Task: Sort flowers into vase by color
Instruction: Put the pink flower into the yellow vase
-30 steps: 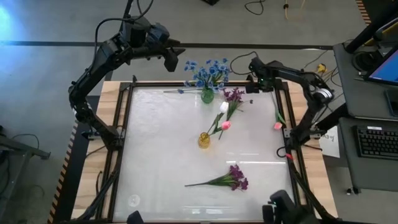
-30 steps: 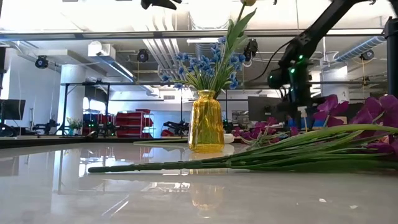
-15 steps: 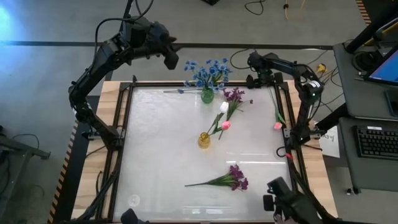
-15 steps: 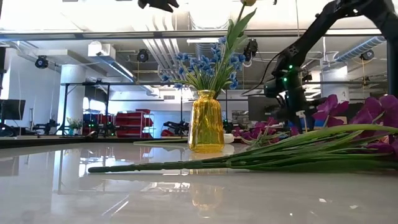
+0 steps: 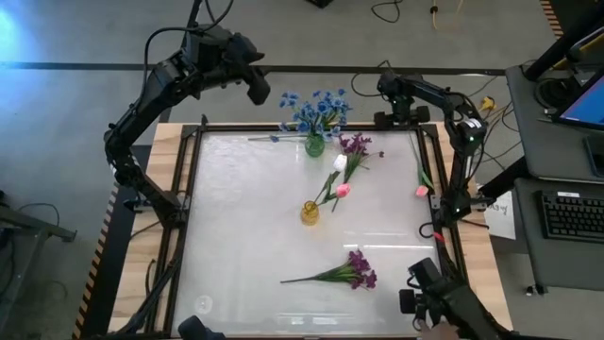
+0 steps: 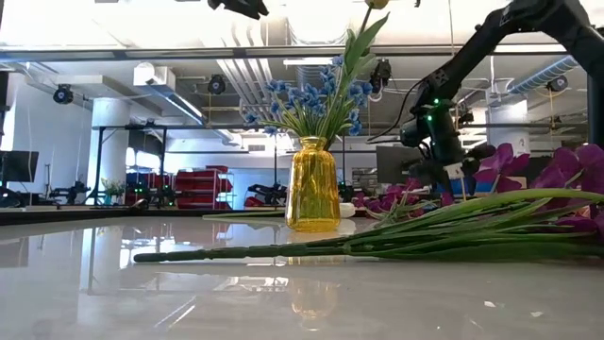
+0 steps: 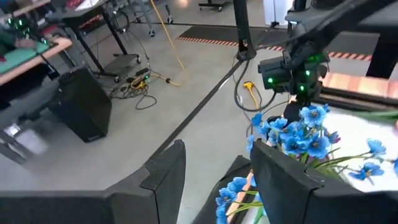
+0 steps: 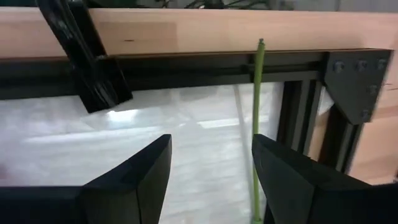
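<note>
Blue blossoms (image 5: 315, 107) stand in a green vase (image 5: 314, 144) at the far edge; they also show in the left wrist view (image 7: 298, 134). A yellow vase (image 5: 310, 212) mid-table holds a white bud (image 5: 340, 162) and a pink bud (image 5: 343, 190). One purple bunch (image 5: 355, 144) lies beside the green vase. A purple sprig (image 5: 354, 269) lies near the near edge. A pink-budded flower (image 5: 421, 189) lies along the right edge. My left gripper (image 5: 257, 87) hovers open, high and left of the blue blossoms. My right gripper (image 5: 396, 99) is open at the far right corner, over that flower's stem end (image 8: 256, 112).
A black frame rail (image 8: 205, 65) and a wooden border (image 8: 186, 28) run along the far edge just ahead of my right gripper. A black corner bracket (image 8: 357, 81) sits at the far right corner. The left half of the white table top (image 5: 236, 217) lies bare.
My right gripper has drawn back from the purple bunch toward the table's far right corner. The flowers and vases have stayed where they were.
</note>
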{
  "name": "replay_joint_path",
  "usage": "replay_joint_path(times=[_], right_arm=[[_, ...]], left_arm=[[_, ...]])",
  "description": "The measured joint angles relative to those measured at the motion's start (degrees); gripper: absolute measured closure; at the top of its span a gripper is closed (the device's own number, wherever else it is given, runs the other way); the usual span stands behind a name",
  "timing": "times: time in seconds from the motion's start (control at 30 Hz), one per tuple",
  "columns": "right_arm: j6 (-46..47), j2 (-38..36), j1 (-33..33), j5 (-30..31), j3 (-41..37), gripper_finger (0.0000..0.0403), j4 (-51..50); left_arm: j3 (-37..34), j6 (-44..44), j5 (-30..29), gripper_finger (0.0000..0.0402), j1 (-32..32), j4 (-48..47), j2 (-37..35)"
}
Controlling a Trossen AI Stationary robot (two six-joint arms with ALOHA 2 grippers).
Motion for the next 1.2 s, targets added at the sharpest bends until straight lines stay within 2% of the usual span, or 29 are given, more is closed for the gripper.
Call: replay_joint_path(times=[0.13, 0.6, 0.83, 1.03, 1.2], right_arm=[[-0.05, 2.97, -0.63, -0.83, 3.35, 0.0188, -3.67], [-1.56, 15.57, -1.27, -1.58, 17.67, 0.0189, -22.60], [-3.97, 19.22, -3.10, -1.64, 23.52, 0.0193, -22.52], [-6.49, 19.26, -6.37, -1.96, 23.82, 0.0217, -22.66], [-9.14, 19.56, -6.35, -2.10, 23.69, 0.0237, -22.20]], left_arm=[[0.00, 3.61, -0.04, 0.0235, 0.44, 0.05, 0.00], [0.00, 7.62, -0.05, 0.0235, 7.14, 0.26, 0.00], [0.00, 9.43, -0.05, 0.0235, 9.82, 0.26, -0.01], [0.00, 9.73, -0.04, 0.0235, 11.18, 0.26, -0.11], [0.00, 9.96, -0.04, 0.0235, 11.77, 0.26, -0.11]])
